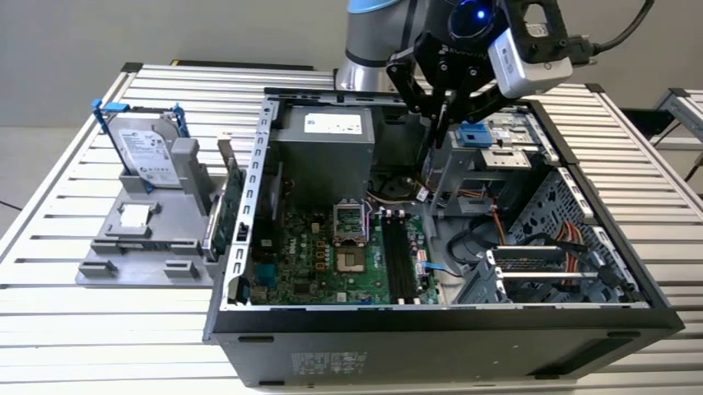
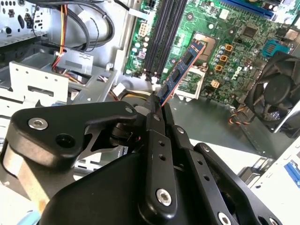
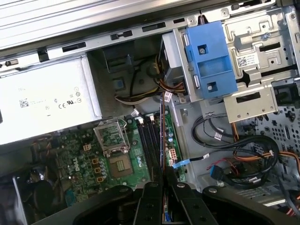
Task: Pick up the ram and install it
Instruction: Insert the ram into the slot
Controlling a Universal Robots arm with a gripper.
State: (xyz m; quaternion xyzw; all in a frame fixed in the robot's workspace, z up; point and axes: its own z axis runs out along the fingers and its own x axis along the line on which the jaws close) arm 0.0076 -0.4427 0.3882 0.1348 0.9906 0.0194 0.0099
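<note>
My gripper hangs over the open computer case, above the back of the motherboard. It is shut on the ram, a long narrow dark blue-green stick with small chips. The stick reaches out past the fingertips toward the board. In the first wrist view the ram appears edge-on, rising from my gripper and lying along the black memory slots. In the second wrist view my gripper holds the stick just beside the memory slots, near the processor socket. The stick is above the board, not seated.
A silver hard drive with blue rails stands on a grey holder at the exterior view's left, with a green expansion card beside it. Inside the case are the power supply, a blue drive bracket, loose cables and a fan.
</note>
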